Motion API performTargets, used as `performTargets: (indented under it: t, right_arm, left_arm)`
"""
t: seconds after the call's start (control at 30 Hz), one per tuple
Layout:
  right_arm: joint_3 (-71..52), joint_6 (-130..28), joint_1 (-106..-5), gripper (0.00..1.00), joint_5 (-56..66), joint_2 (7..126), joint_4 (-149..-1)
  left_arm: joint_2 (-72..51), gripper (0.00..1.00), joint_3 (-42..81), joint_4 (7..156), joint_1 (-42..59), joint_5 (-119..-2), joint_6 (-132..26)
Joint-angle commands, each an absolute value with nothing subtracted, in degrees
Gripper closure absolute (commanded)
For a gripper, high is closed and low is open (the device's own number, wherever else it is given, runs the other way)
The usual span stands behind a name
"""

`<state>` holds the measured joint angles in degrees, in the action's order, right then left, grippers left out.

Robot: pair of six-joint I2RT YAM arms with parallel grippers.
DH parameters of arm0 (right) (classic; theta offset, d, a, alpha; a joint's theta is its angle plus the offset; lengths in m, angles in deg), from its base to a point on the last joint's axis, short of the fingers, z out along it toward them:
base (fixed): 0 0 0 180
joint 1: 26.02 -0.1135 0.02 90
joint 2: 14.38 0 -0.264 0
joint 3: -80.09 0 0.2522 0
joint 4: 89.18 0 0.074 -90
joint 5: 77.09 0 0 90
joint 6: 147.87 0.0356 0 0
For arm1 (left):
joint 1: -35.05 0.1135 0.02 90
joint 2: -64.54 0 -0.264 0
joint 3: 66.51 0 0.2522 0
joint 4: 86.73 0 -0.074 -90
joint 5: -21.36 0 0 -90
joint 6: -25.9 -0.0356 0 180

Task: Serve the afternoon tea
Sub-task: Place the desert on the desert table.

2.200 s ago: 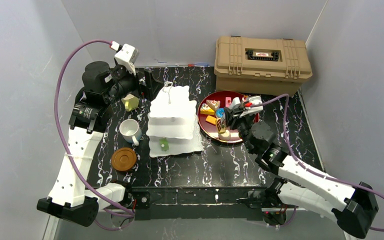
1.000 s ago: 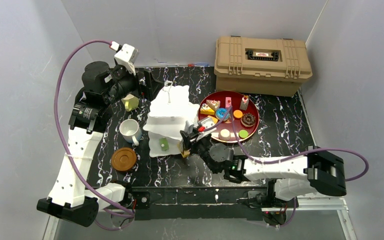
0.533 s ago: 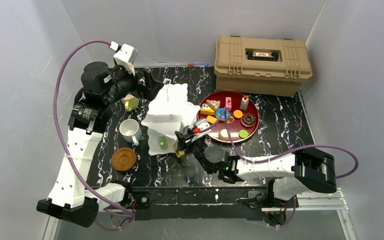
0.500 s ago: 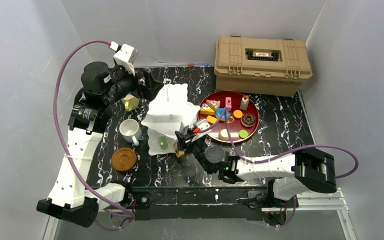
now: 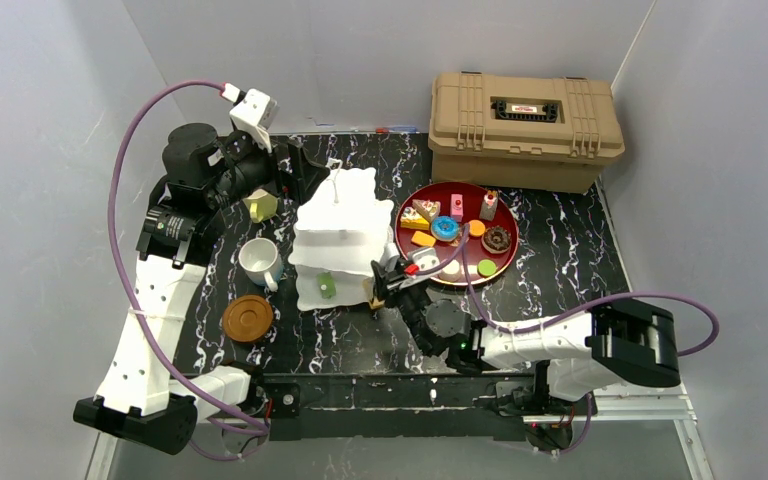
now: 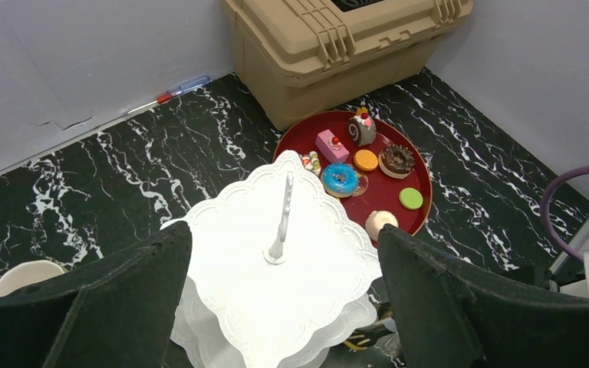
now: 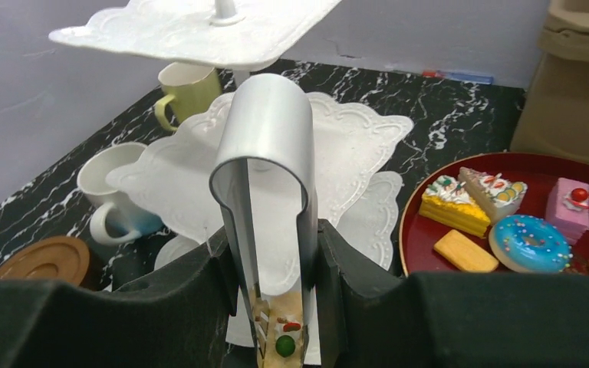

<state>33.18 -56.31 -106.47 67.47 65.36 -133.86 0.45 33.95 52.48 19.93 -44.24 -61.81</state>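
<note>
We note the white three-tier scalloped cake stand (image 5: 345, 215) upright mid-table, with one green pastry (image 5: 328, 287) on its bottom tier. Most toy pastries (image 5: 445, 228) lie on the red tray (image 6: 380, 188) just right of it. One slice (image 7: 280, 337) is pinched in silver tongs (image 7: 268, 153) at the stand's near right corner. The white mug (image 5: 259, 260) stands left of the stand, with the yellow-green mug (image 5: 260, 205) behind it and a bare brown coaster (image 5: 247, 318) in front.

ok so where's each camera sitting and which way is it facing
Top external: above, behind the arm bases, looking down on the table; both arms show.
Left wrist: high, far left, looking over the cake stand to the red tray; open left hand frames it.
Right wrist: low beside the stand, facing its tiers; right hand grips silver tongs.
Both wrists share stand and tray.
</note>
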Motion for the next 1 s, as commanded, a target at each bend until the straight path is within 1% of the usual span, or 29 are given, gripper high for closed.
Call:
performTargets:
  t: [0.0,0.27,0.5,0.63,0.97]
  right_arm:
    - [33.1,-60.4,-106.6,0.99,72.9,62.9,-145.1]
    - [33.8,-62.7,-105.5,0.99,75.0,64.7,-148.1]
    - [38.7,-58.4,-104.2,0.99,78.4,62.1,-147.4]
    - [38.4,-55.5,-104.2,0.99,76.7,61.0,-145.0]
    - [35.5,-57.5,-109.5,0.99,76.9,64.0,-146.3]
  left_arm:
    - [0.7,0.12,33.6,53.0,20.2,-42.3,-62.7]
    - [0.9,0.12,33.9,52.6,20.2,-42.4,-62.9]
    - [1.0,0.12,33.4,52.9,20.2,-42.2,-63.0]
    - [1.2,0.12,33.3,52.9,20.2,-42.1,-63.0]
    - [1.9,0.12,33.3,53.0,20.2,-42.1,-63.3]
